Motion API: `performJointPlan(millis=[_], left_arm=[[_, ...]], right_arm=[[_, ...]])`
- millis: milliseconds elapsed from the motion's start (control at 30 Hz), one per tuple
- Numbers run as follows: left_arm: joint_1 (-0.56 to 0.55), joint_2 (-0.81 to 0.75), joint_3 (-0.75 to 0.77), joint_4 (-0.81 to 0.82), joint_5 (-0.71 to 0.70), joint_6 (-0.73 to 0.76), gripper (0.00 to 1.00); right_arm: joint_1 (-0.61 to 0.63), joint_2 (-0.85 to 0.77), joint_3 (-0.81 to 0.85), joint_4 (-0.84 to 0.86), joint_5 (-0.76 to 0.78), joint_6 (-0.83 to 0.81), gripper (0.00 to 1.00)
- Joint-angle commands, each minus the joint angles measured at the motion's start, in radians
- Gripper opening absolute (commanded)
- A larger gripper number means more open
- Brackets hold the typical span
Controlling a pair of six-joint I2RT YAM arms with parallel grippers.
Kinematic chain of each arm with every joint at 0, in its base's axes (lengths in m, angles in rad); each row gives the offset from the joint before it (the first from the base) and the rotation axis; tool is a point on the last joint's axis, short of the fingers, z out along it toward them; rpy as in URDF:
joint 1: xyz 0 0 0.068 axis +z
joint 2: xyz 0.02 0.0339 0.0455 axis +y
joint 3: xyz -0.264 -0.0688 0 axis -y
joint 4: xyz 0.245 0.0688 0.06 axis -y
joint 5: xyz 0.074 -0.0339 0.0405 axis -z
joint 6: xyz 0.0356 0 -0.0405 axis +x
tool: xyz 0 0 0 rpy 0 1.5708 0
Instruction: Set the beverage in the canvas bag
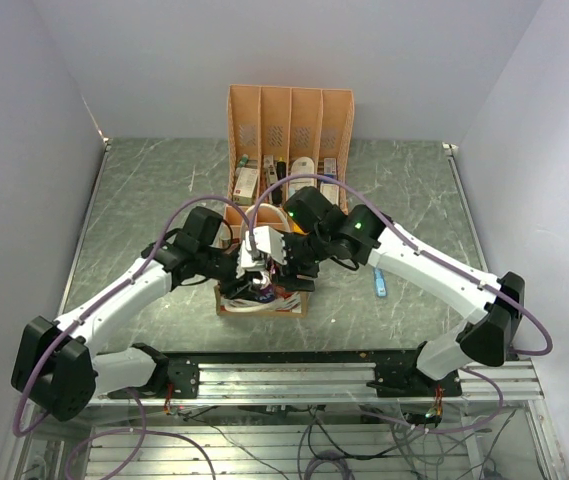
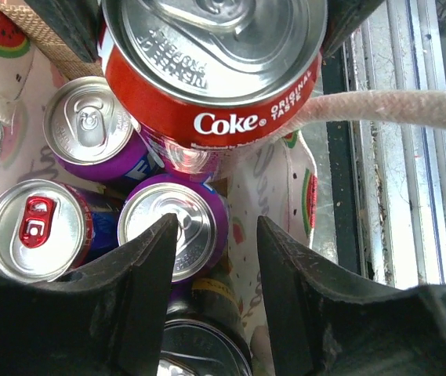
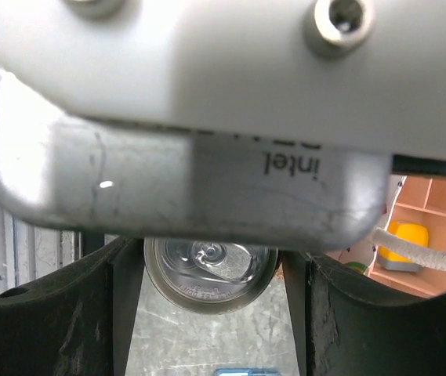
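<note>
Purple cans crowd the floor of the canvas bag (image 2: 285, 188). One purple can (image 2: 97, 129) stands at the back and a second purple can (image 2: 177, 227) is right under the left claw (image 2: 216, 227). A silver-topped can with a red tab (image 2: 34, 231) sits beside them, and a dark can (image 2: 203, 345) is at the near edge. They stand close together, with little bare lining showing between them. The bag's white rope handle (image 2: 395, 106) stretches out sideways past the rim, over the metal rail.

Behind the bag on the grey table (image 1: 144, 200) rises the peach file organiser (image 1: 289, 130), its slots holding small items. A small blue object (image 1: 379, 285) lies on the table well off to the right.

A grey camera housing marked "intel" (image 3: 183, 157) blocks most of the right wrist view.

The red Coke can (image 2: 215, 78) hangs upright over the bag's open mouth, above the packed cans. Whether it touches the one beneath is not clear. The right claw (image 3: 211, 254) is clamped on it, one dark finger on each side. The left claw hovers with its fingers apart and grips nothing, and the Coke can lies just beyond its tips.
</note>
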Motion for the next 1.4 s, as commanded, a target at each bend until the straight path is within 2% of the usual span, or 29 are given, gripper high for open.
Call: performJointPlan(millis=[0, 400, 767, 1133, 1367], left_arm=[[0.006, -0.081, 0.037, -0.043, 0.114, 0.161, 0.55], [0.019, -0.099, 0.209, -0.14, 0.076, 0.167, 0.55], [0.041, -0.155, 0.184, -0.167, 0.049, 0.195, 0.56], [0.077, -0.253, 0.139, -0.334, -0.028, 0.312, 0.6], [0.093, -0.282, 0.181, -0.463, -0.068, 0.365, 0.62]], right_arm=[[-0.041, -0.02, 0.0, -0.081, 0.142, 0.086, 0.04], [-0.07, -0.071, -0.071, -0.064, 0.11, 0.08, 0.03], [-0.074, -0.013, -0.044, -0.086, 0.039, 0.074, 0.03], [-0.071, 0.05, -0.076, -0.019, -0.005, 0.096, 0.15], [-0.062, 0.082, -0.081, 0.003, -0.016, 0.084, 0.19]])
